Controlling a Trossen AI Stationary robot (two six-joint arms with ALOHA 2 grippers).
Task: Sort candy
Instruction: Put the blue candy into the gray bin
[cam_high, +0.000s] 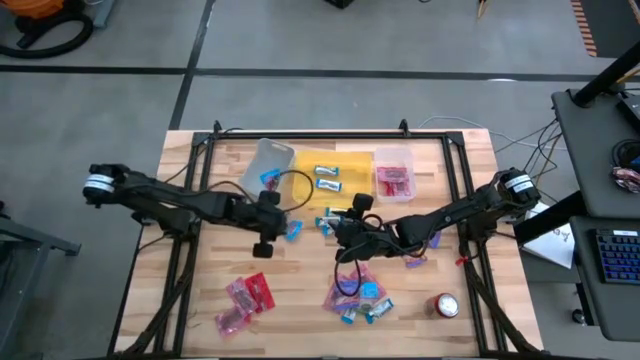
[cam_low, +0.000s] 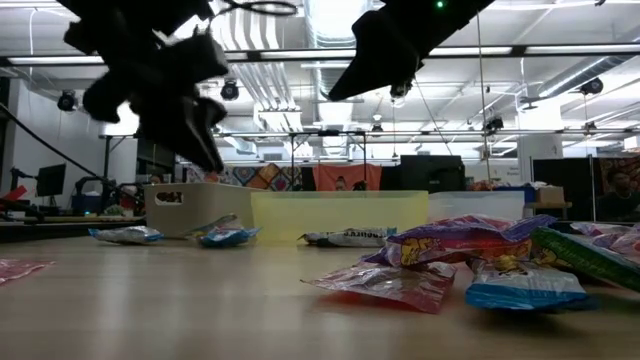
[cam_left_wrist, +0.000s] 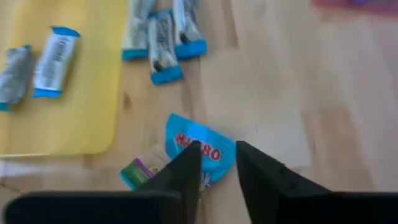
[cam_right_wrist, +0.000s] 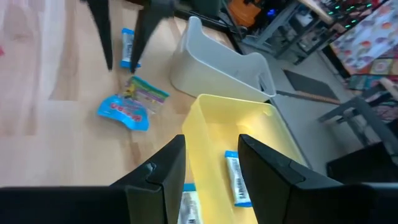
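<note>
Left end effector (cam_left_wrist: 216, 163) is hovering above a blue packet (cam_left_wrist: 200, 148) on the counter (cam_high: 200, 290), fingers slightly parted and gripping nothing. We are seeing a green-purple packet (cam_left_wrist: 144, 169) touching that blue one, just beside the yellow tray (cam_high: 345, 168).

Right end effector (cam_right_wrist: 210, 163) is hanging over the yellow tray's near edge, fingers parted with a clear gap, also carrying nothing. We are counting blue-and-white candy (cam_high: 327, 178) lying inside the yellow tray and red-pink pieces (cam_high: 393, 182) sitting in the pink bin (cam_high: 393, 154) next to it. A clear bin (cam_high: 270, 158) is standing on the tray's other side.

Unsorted candy is lying in two groups near the front edge: red-pink ones (cam_high: 245, 298) on the left, a mixed pile (cam_high: 358, 296) at centre. A red and silver can (cam_high: 445, 305) is standing right of that pile.
</note>
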